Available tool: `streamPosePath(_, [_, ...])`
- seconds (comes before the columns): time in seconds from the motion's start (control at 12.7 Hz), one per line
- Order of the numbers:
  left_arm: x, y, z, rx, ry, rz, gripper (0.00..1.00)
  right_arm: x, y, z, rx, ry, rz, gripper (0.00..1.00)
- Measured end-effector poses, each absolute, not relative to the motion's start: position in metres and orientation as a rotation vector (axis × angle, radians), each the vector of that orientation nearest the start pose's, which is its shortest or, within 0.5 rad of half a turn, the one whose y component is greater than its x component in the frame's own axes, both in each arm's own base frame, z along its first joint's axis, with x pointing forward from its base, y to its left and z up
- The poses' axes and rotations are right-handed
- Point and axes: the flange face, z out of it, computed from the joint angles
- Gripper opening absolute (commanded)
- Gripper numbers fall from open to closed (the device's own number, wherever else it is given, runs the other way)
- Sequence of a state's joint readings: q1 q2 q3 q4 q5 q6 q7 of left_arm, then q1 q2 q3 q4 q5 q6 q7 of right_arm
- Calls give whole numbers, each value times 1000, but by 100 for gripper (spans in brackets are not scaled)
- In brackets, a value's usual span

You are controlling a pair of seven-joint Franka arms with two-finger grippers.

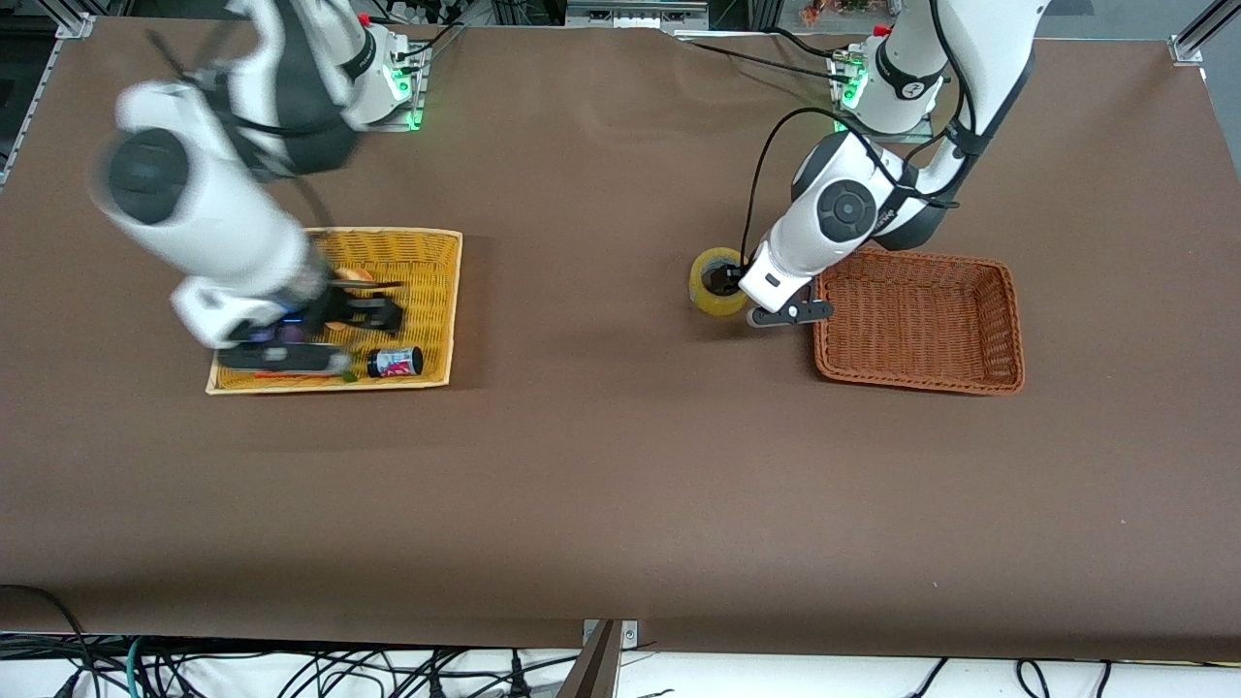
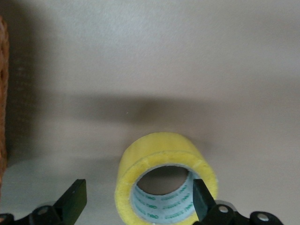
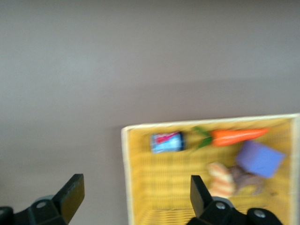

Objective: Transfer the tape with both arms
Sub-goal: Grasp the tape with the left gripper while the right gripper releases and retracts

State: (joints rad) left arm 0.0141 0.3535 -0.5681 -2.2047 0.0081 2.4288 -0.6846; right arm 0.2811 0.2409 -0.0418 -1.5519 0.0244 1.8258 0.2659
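Now we centre the wide-open left tool (image 2: 136,204) around the tape's (image 2: 161,159) wall before closing; right tool (image 3: 133,199) hangs wide over the yellow basket (image 3: 140,187).

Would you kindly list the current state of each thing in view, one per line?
Translucent yellow roll of packing tape: flat on the table, beside the brown basket, one finger in its core.
Left hand: open, straddling the tape's wall.
Right hand: open, over the yellow basket.
Yellow wicker basket: holds several items.
Brown wicker basket: empty.
Black-capped jar: lying on its side.
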Motion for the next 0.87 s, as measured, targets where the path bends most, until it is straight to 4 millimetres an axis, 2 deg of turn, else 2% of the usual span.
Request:
streamPosePath(0.08, [455,-295,236,-3193,-210,235,100,611,123,539,-3121,7,-46,100])
streamPosePath(0.16, [447,-302,235,-3166,-197,204,100,593,98,566,-3130,-47,-30,100])
streamPosePath(0.24, [442,-307,235,-3152,-193,188,100,574,79,584,-3143,-76,-25,100])
streamPosePath(0.32, [438,-310,234,-3147,-186,184,100,558,62,593,-3154,-69,-32,100])
streamPosePath(0.39, [436,-311,233,-3145,-181,188,100,546,46,593,-3160,-42,-37,100])
streamPosePath(0.55, [431,-310,228,-3148,-176,188,100,542,24,585,-3161,5,-60,100])
streamPosePath(0.87, [415,-308,207,-3149,-123,136,100,546,15,583,-3159,29,-68,100])
